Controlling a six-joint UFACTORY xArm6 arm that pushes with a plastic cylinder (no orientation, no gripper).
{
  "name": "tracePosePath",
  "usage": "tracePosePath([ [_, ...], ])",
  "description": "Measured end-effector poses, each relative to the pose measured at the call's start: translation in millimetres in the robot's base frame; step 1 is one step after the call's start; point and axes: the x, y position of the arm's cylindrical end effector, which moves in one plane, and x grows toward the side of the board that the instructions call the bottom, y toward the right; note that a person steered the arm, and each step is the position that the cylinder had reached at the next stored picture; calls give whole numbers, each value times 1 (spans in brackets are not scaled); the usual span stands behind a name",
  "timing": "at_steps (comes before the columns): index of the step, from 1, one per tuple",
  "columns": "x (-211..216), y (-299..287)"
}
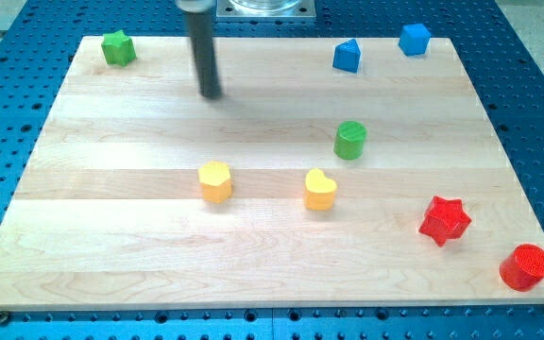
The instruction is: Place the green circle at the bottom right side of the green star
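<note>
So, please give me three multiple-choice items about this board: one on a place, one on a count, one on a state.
1. Where is the green star?
A. the view's top left corner
B. the view's bottom right corner
C. the middle of the board

2. How many red blocks are there?
A. one
B. two
C. four

3. Is my tip touching the green circle?
A. yes, pressed against it
B. no, it is well apart, to the view's upper left of it
C. it rests on top of it

Answers:
1 A: the star sits by the board's top left corner.
2 B: the red star and the red circle.
3 B: bare wood lies between tip and circle.
</note>
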Motion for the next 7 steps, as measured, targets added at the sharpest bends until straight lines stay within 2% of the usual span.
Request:
tracePosePath([
  [2, 89, 204],
  [4, 111, 363],
  [5, 142, 342],
  [7, 99, 198],
])
